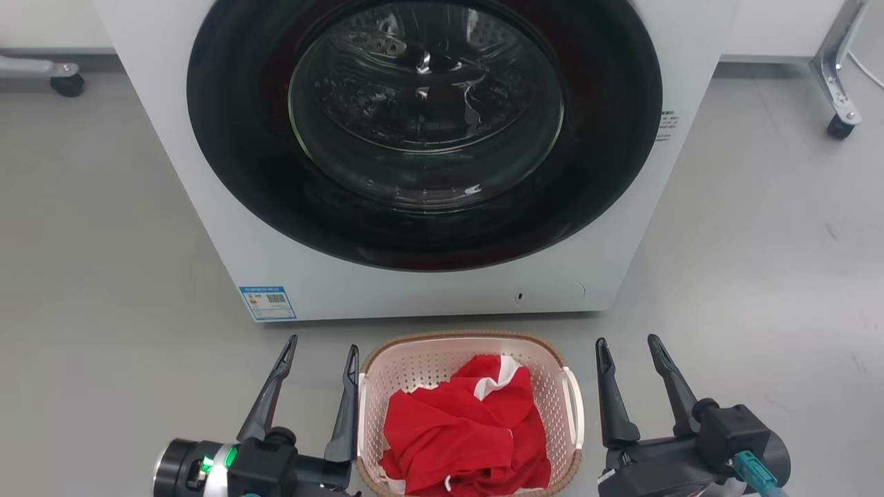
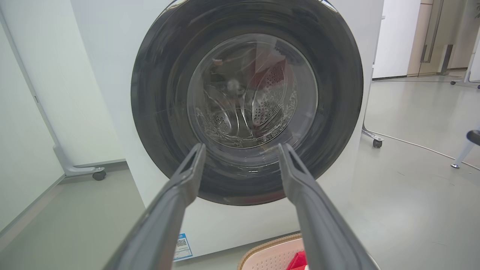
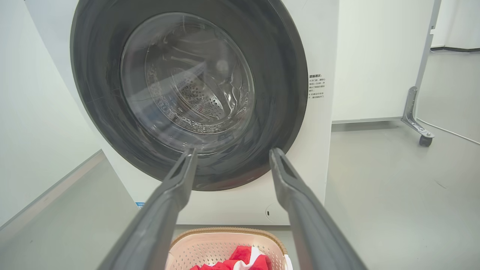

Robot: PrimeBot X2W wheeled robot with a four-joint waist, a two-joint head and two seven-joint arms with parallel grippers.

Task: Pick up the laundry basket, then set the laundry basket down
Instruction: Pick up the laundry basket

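Left gripper (image 1: 323,343) and right gripper (image 1: 626,339) flanked the laundry basket (image 1: 463,337) on the floor (image 1: 760,276), fingers apart, empty. My judgement: clamp both white handles (image 1: 575,407) together, lift level.

Glossy grey floor (image 1: 760,276), even light. White front-load washer (image 1: 414,293), dark round door (image 1: 235,138) shut. White partition panels (image 3: 371,56) behind, metal legs (image 1: 832,62) on black castors (image 1: 840,127). Thin cable (image 2: 412,145) on floor.

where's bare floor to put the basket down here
Wide bare floor lies left of the washer, out to a caster foot, and as much on its right, toward a wheeled frame leg. It is crowded in front: the laundry basket sits close to the washer, with the left gripper and right gripper open on either side of it.
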